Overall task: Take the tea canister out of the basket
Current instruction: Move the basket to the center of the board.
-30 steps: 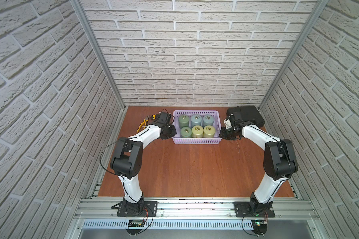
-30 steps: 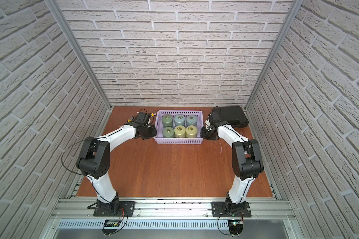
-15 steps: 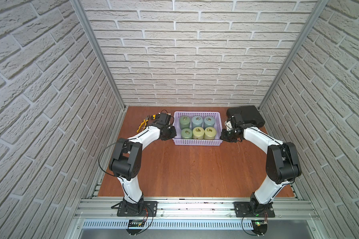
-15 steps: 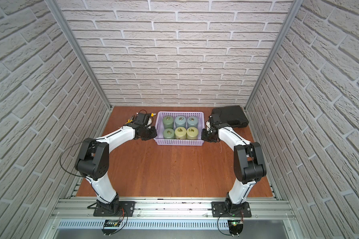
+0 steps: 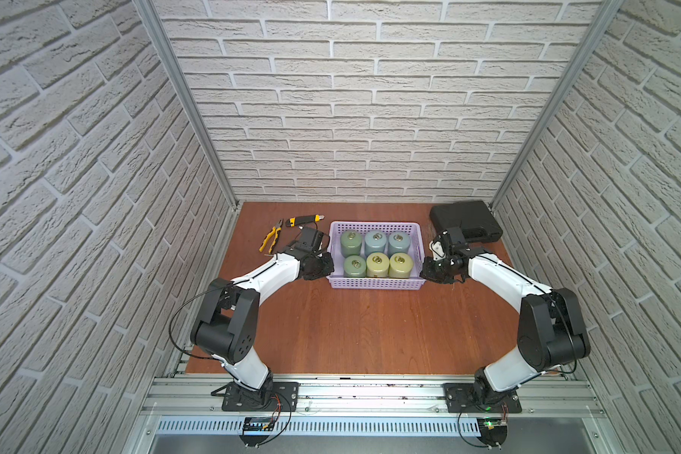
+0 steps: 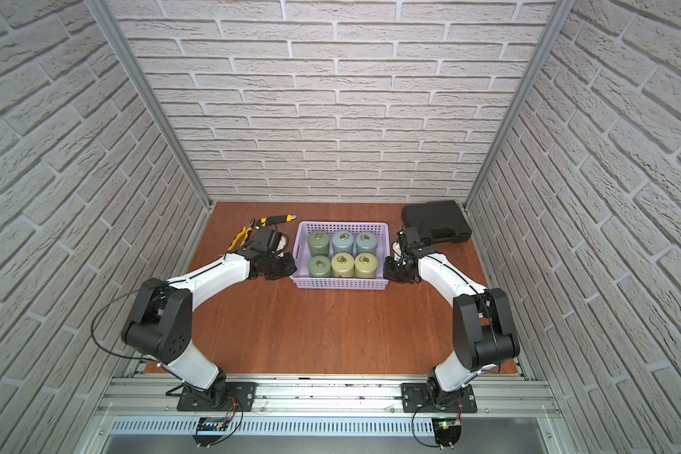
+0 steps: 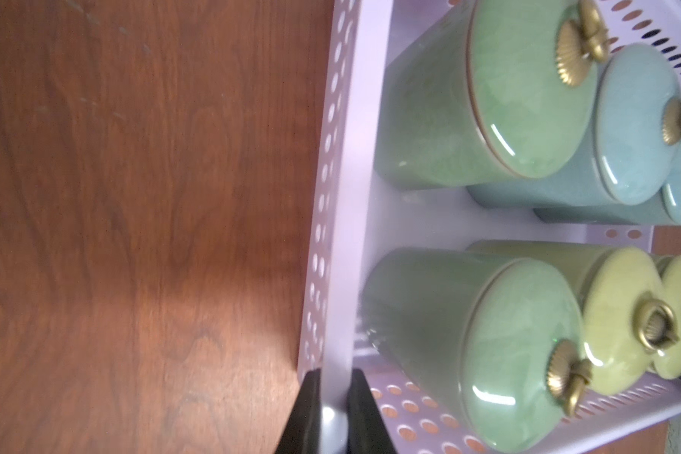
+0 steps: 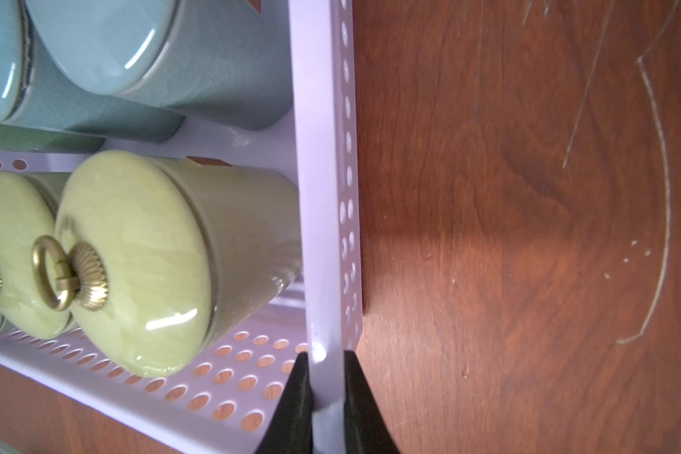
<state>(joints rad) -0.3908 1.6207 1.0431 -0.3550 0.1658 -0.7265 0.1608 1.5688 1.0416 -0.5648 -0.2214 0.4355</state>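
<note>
My left fingers (image 7: 303, 416) pinch one end wall of the basket (image 5: 375, 283), my right fingers (image 8: 295, 412) the opposite wall; six tea canisters (image 5: 377, 264) stand inside it, none held; if I lift unevenly the basket tilts and they knock together, or the thin wall slips free.

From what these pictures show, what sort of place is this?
Likely a staged robot test cell: brick-pattern wall panels on an aluminium frame enclose a wooden table, with robot arms bolted to a front rail.
</note>
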